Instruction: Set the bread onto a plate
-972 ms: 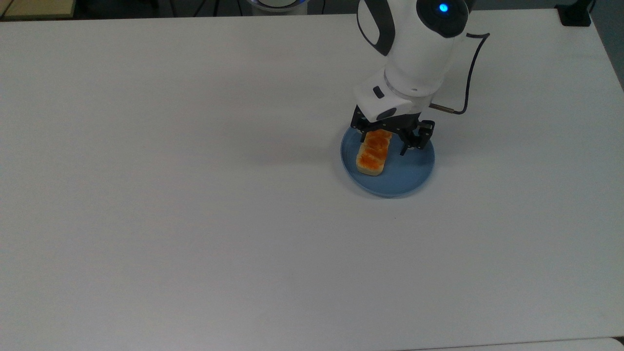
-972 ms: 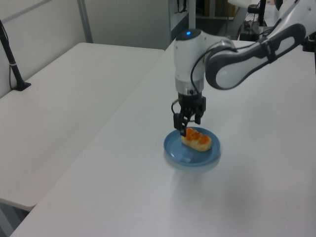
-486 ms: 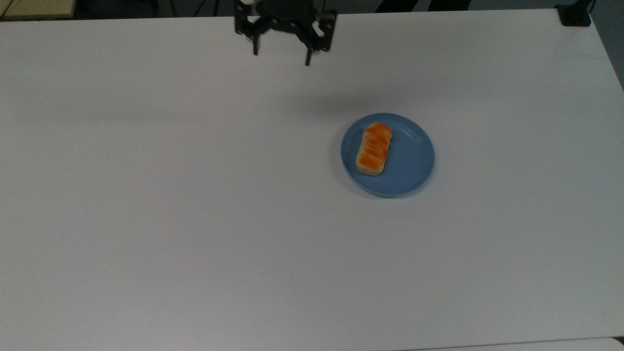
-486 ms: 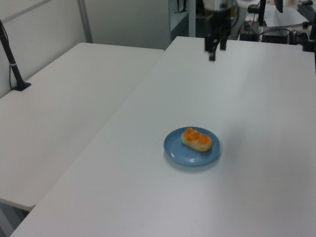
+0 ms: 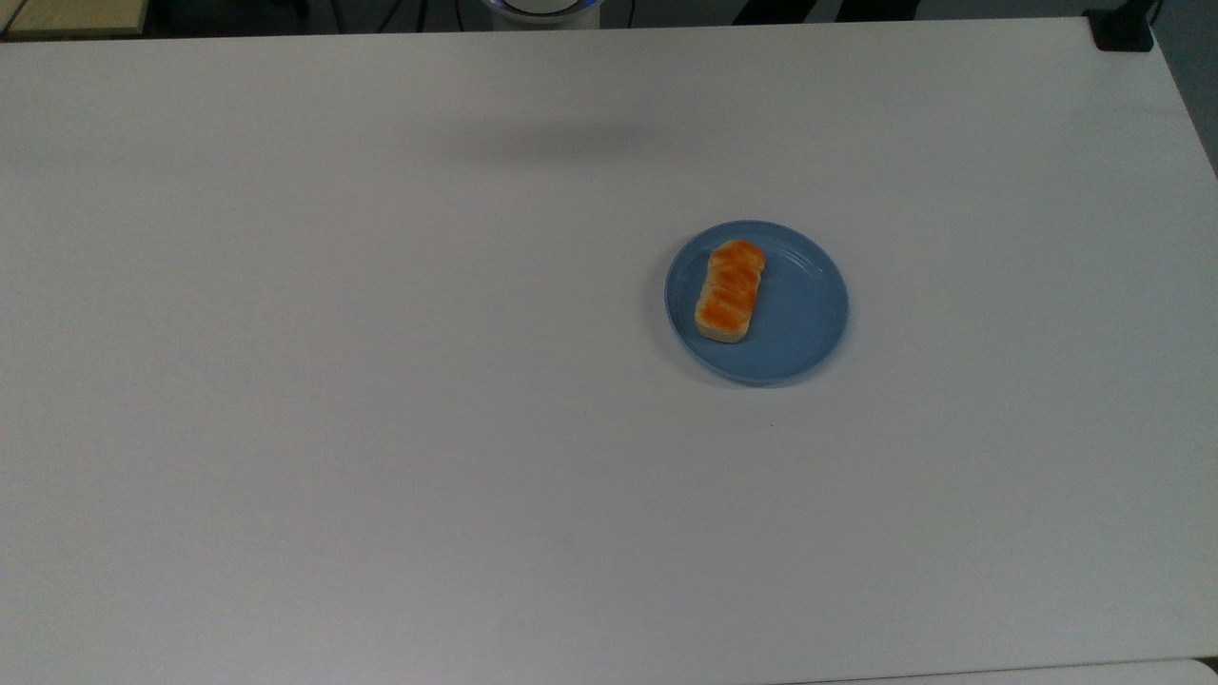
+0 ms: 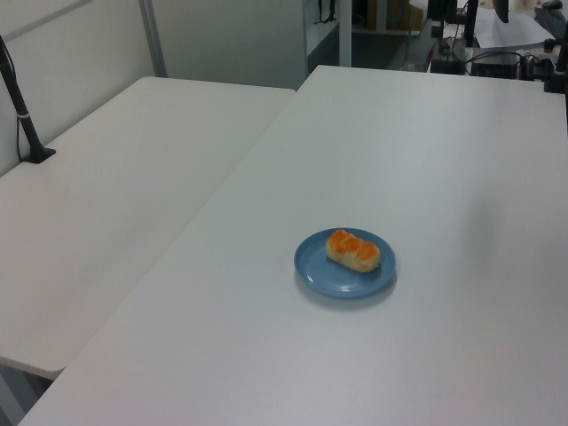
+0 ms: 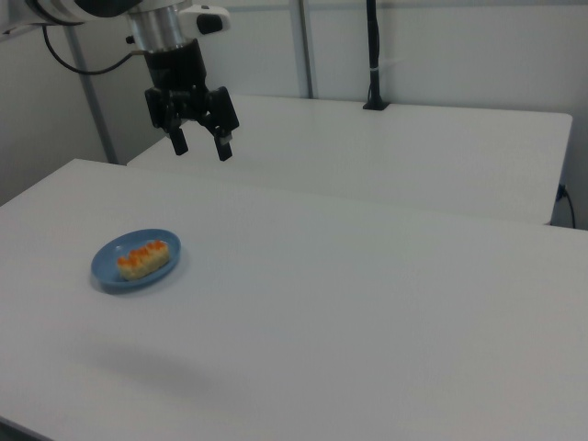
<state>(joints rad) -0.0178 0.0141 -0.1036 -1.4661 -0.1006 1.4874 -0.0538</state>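
Top view: the bread (image 5: 730, 291) lies flat inside the plate (image 5: 804, 323), toward the plate's left rim; the plate sits on the table (image 5: 381, 428) nearer its right edge.

Left view: the loaf rests wholly within the rim, touching nothing else.

Right view: the gripper (image 7: 197, 140) hangs high above the table, well apart from the plate, fingers spread and empty.

Placement appears complete. Residual risk is judged low: a careless low sweep by the arm could knock the plate.
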